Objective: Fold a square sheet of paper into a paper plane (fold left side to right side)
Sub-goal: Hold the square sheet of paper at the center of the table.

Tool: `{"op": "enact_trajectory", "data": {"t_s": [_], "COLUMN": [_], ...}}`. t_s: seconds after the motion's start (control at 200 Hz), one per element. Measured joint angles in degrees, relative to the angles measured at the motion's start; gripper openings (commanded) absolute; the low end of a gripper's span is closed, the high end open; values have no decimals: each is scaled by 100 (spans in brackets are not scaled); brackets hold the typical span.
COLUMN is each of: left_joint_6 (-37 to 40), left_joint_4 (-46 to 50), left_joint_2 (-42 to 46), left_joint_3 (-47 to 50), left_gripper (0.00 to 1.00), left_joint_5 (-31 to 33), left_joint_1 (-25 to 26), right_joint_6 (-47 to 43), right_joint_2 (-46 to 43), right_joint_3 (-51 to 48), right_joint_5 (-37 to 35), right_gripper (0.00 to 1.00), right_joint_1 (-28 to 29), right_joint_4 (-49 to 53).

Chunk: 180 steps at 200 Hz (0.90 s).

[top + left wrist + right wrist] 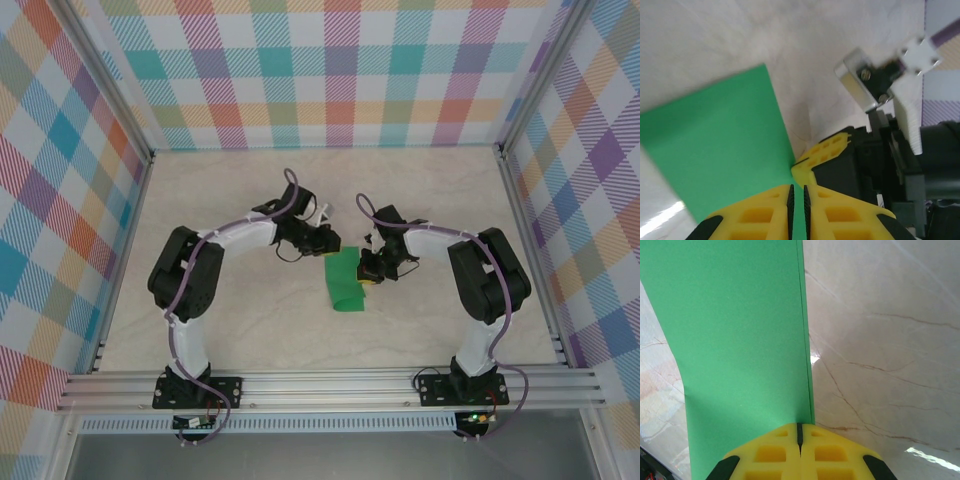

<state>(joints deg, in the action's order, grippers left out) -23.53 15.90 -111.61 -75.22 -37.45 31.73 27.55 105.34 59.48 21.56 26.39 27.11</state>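
The square sheet of paper [345,284] is bright green and lies folded into a narrow strip on the table between the two arms. My left gripper [329,245] hovers over its far left part. In the left wrist view the gripper [798,194] has only a thin slit between its pads, and green paper [720,150] shows through that slit. My right gripper [368,272] is shut with its tips at the strip's right edge. In the right wrist view two paper layers [740,340] run straight to the closed tips [800,426]. A right finger [826,151] touches the paper's right edge.
The tabletop [250,330] is pale marble. Plaid walls with aluminium posts [130,230] close in the left, right and back sides. An aluminium rail [330,385] carrying both arm bases runs along the near edge.
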Motion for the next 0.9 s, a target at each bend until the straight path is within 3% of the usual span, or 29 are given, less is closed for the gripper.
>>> {"op": "enact_trajectory", "data": {"t_s": [0.28,0.645,0.9], "left_joint_6": [-208,-219,-216], "left_joint_4": [-155,-175,-216], "left_joint_2": [-824,-831,-831], "left_joint_3": [-2,-7,-2], "left_gripper": [15,15,15], "left_joint_5": [129,210,240], "left_joint_1": [186,210,236], "right_joint_6": [2,24,0], "right_joint_2": [0,-96,-734], "right_joint_3": [11,11,531], "right_joint_5": [-7,-114,-199], "right_gripper": [0,0,0], "right_joint_1": [11,59,44], "right_joint_4": [4,-28,68]}}
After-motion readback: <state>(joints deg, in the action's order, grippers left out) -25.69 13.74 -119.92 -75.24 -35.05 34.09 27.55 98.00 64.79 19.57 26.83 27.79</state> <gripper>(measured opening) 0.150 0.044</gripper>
